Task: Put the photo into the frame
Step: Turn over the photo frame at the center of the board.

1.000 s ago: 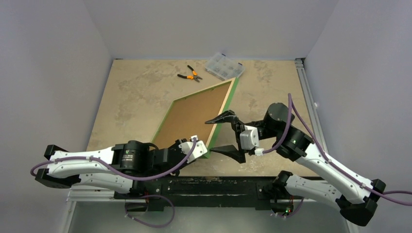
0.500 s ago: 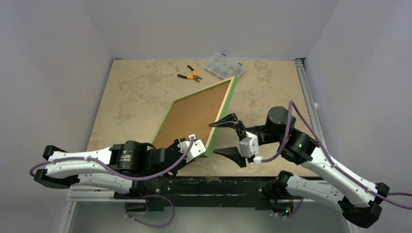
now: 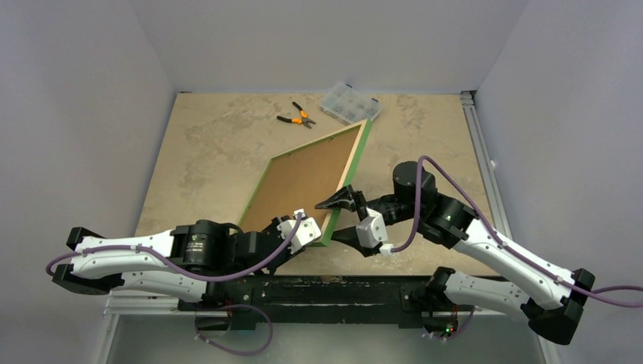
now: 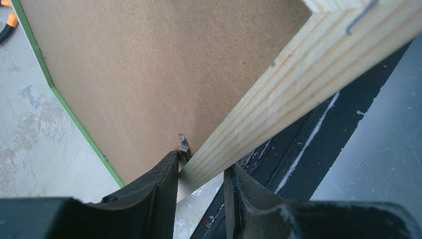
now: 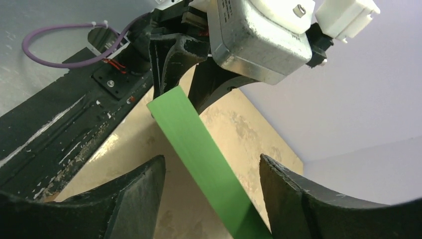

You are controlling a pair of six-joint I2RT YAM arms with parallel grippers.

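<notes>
Worktop [image 3: 205, 152]: mottled tan surface stretching away beyond both claws.

Pliers [image 3: 297, 116]: orange-handled, lying flat far ahead of the left claw, off to the left of the frame's far corner.

Left claw [image 4: 200, 167]: nearly closed, its two dark fingers [image 4: 159, 184] pinching the frame's pale wooden rail at the near corner, one finger on each side of the wood.

Frame [image 3: 350, 163]: held in the left claw, back side up, running diagonally away and to the right from the grip. The thin green edge shows along its outline. From the wrist view it sits tilted, its near corner lifted over the black base rail.

Backing board [image 3: 303, 182]: brown fibreboard filling the frame's back, just ahead of the left claw's inner finger.

Metal tab [image 4: 184, 144]: small bright clip at the board's edge, right at the left claw's inner fingertip.

Right claw [image 3: 331, 221]: jaws wide apart, straddling the frame's green edge [image 5: 209, 159] just right of the left claw. A gap shows on both sides, and nothing is gripped.

Parts box [image 3: 349, 104]: clear compartment case, far beyond the right claw, beside the frame's far corner.
</notes>
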